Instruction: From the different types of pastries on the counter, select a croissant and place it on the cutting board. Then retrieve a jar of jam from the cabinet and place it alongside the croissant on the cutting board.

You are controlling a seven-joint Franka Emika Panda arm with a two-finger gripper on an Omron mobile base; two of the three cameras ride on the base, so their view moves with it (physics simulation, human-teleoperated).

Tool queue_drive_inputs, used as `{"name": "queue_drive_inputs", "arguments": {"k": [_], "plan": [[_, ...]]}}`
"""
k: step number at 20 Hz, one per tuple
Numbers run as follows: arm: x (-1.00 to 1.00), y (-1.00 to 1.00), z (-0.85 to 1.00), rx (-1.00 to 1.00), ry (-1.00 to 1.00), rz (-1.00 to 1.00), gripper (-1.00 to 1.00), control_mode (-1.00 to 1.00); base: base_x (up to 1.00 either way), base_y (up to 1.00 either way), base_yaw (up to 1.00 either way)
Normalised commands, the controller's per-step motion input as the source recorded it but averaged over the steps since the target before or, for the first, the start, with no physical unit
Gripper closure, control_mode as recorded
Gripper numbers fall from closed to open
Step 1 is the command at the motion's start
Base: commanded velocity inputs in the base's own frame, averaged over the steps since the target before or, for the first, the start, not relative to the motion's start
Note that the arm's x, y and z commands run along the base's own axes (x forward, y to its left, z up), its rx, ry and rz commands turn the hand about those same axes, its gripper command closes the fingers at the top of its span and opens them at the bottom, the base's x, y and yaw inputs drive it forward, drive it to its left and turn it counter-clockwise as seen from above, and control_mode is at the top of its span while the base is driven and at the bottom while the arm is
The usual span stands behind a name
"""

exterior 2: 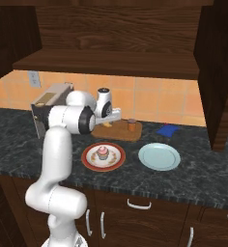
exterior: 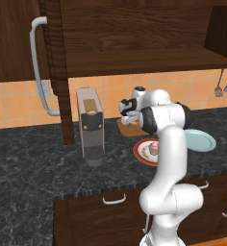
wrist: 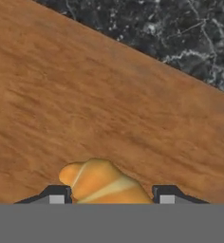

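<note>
The golden croissant (wrist: pixel 102 182) sits between my fingertips in the hand view, and my gripper (wrist: pixel 111 195) is shut on it. Brown wood of the cutting board (wrist: pixel 109 104) lies close beneath it; whether the croissant touches the wood I cannot tell. In the base views my gripper (exterior: pixel 129 119) (exterior 2: pixel 107 124) hangs low over the left part of the cutting board (exterior: pixel 126 130) (exterior 2: pixel 121 133) at the back of the dark counter (exterior: pixel 33 163). The pink-frosted cupcake (exterior 2: pixel 103 153) rests on a red-rimmed plate (exterior 2: pixel 89 161) in front of the board. The cabinet (exterior: pixel 9 38) with its long grey handle (exterior: pixel 38 67) is at upper left.
A small brown cylinder (exterior 2: pixel 131 125) stands on the board's right part. A pale blue plate (exterior 2: pixel 158 157) lies right of the red-rimmed one, with a blue pad (exterior 2: pixel 167 130) behind it. A coffee machine (exterior: pixel 90 125) stands left of the board. Utensils (exterior: pixel 223 84) hang on the wall.
</note>
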Motion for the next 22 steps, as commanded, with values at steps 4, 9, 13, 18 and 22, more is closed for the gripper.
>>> {"name": "queue_drive_inputs", "arguments": {"k": [4,9,13,18,22], "plan": [[0.09,-0.32,-0.31,-0.06,0.00,0.08,1.00,-1.00,0.00,0.00,0.00],[0.05,-0.15,-0.27,-0.04,0.00,0.05,1.00,-1.00,0.00,0.00,0.00],[0.02,-0.09,-0.26,-0.01,0.00,0.04,1.00,-1.00,0.00,0.00,0.00],[0.04,-0.04,-0.24,0.00,0.00,0.02,-1.00,-1.00,0.00,0.00,0.00],[0.08,0.00,-0.07,-0.01,-0.01,0.00,-1.00,-1.00,0.00,0.00,0.00]]}}
